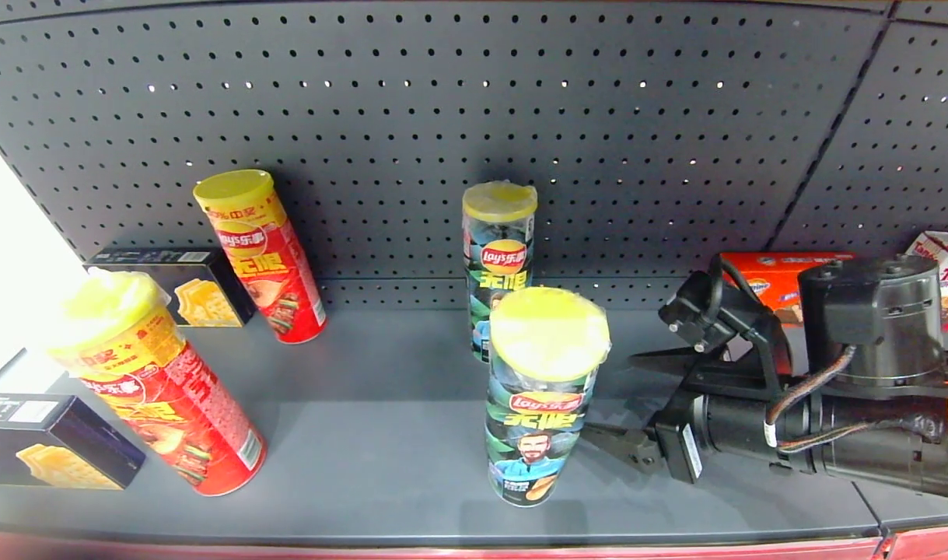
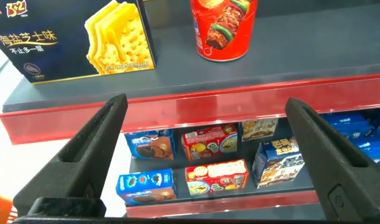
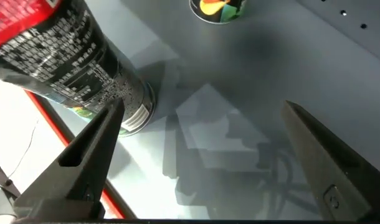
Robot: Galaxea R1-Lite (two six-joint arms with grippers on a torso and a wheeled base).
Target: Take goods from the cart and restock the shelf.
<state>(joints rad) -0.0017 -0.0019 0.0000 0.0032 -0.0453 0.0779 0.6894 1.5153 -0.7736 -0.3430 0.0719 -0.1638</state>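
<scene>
Counting two red cans [image 1: 262, 257] frame-left, two green cans [image 1: 536, 397] centre on my shelf [image 1: 380, 435]; left gripper [image 2: 205, 106] and right gripper [image 1: 615, 395] gape apart.

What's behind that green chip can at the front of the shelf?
A second green can, upright near the pegboard wall. The front can hides part of its lower half.

Head view down onto shelf [image 1: 380, 435], wrist views close, perhaps sharing it

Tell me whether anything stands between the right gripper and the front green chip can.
Nothing visible does. The right gripper, open, sits low over the shelf just to the right of the front green chip can, with its near finger's tip right up against the can.
</scene>
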